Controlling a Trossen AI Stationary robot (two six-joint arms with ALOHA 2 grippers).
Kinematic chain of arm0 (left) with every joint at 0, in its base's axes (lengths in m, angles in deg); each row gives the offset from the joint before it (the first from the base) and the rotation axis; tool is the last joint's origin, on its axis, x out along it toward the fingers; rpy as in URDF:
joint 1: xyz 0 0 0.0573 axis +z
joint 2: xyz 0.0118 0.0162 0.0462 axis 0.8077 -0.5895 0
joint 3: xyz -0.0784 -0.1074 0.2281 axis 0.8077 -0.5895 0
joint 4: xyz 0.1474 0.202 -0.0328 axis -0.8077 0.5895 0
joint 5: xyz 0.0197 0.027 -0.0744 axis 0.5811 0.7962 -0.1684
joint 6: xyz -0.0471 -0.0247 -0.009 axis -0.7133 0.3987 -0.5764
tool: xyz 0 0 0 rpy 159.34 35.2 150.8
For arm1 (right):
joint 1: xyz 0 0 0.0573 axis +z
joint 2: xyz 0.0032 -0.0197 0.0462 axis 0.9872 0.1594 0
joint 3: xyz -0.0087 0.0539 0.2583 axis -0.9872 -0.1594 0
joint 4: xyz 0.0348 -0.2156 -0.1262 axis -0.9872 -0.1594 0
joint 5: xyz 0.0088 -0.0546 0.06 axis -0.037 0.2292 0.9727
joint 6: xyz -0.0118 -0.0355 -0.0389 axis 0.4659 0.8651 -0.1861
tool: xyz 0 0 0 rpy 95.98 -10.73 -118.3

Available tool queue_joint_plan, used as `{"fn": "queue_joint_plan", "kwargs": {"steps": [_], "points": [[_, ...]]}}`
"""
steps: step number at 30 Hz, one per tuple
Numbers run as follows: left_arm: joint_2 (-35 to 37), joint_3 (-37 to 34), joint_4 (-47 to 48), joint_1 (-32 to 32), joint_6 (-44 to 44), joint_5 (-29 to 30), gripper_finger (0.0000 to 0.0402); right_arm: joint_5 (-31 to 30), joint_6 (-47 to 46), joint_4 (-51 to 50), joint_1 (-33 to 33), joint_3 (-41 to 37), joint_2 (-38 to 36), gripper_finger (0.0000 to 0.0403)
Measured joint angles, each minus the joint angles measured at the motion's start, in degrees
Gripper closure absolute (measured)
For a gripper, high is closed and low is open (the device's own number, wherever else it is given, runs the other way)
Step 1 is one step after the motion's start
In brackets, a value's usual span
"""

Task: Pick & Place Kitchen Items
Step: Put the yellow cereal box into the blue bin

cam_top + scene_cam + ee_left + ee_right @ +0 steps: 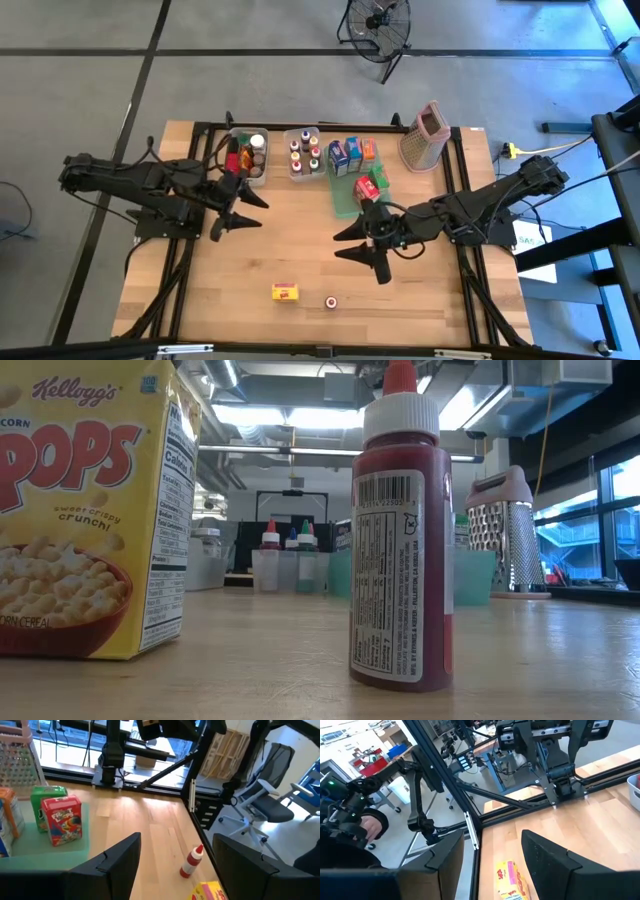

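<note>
A yellow cereal carton [285,292] and a small red bottle with a white cap [330,301] stand on the table near its front edge; both fill the low view, the carton [90,510] and the bottle [400,530]. My left gripper [250,212] hovers open left of centre, nothing between its fingers [120,860]. My right gripper [338,246] hovers open right of centre, pointing toward the table's left edge, above and behind the yellow carton [510,880]. A red carton [62,820] and a green one [47,802] stand on the green tray [345,205].
Two clear bins [250,150] [303,150] with small jars and bottles stand at the far edge, with the green tray of cartons to their right. A box grater [425,135] stands at the far right. A person's hand [370,827] shows beyond the table's front edge.
</note>
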Motion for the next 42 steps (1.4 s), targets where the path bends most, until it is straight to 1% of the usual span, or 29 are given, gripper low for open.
{"fn": "queue_joint_plan", "kwargs": {"steps": [10, 14, 17, 21, 31, 33, 37, 42], "points": [[0.0, 0.0, 0.9, 0.0, 0.0, 0.8, 0.0156, 0.0, -1.5, 1.3, -0.4, 0.0, 0.0, 0.0201], [0.0, 0.0, 1.9, 0.0, -0.8, -0.5, 0.0155, -0.1, -1.5, 1.3, -0.7, 0.0, 0.0, 0.0201], [0.0, 0.0, 1.9, 0.0, 0.4, -0.5, 0.0157, -1.7, -1.5, 1.3, -0.7, 0.0, 0.0, 0.0201], [0.0, 0.0, 0.5, 0.0, 3.7, -0.4, 0.0157, -3.2, -1.5, 1.3, -0.7, 0.0, 0.0, 0.0201], [0.0, 0.0, -2.0, 0.0, 3.9, -1.1, 0.0156, -3.0, -1.5, 1.1, -0.7, 0.0, 0.0, 0.0201], [0.0, 0.0, -2.5, -0.1, 3.2, -0.3, 0.0150, -3.0, -1.5, 1.1, -0.7, 0.0, 0.0, 0.0201], [-0.4, 0.0, -3.0, 0.0, -1.8, 4.4, 0.0137, -3.0, -1.5, 1.1, -0.7, 0.0, 0.0, 0.0201], [-0.5, 0.0, -2.1, -0.1, -1.4, 3.9, 0.0133, -3.0, -1.5, 1.1, -0.7, 0.0, 0.0, 0.0201]]}}
